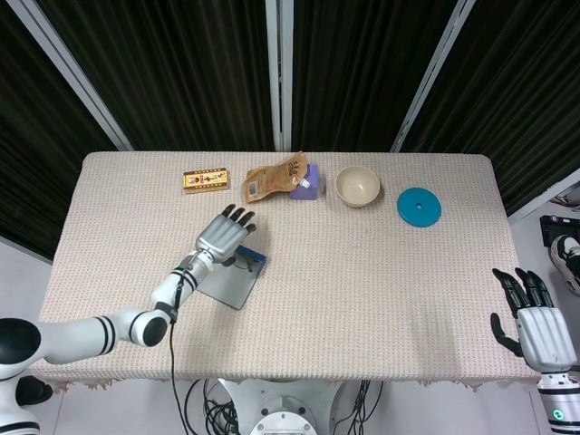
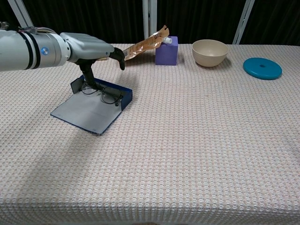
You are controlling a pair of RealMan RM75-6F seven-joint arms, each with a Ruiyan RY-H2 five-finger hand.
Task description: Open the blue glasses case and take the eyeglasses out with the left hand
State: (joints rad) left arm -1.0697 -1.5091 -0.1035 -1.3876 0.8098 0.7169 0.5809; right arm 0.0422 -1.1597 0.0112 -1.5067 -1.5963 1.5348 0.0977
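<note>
No words or numbers are showing clearly enough to read. The brown snack bag (image 2: 142,46) and the little yellow box (image 1: 206,180) are showing some print, but it is looking too small and blurry.

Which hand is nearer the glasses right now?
Left. The left hand is right over the glasses in the open case, thumb reaching down to them. The right hand is off the table's near right corner.
</note>
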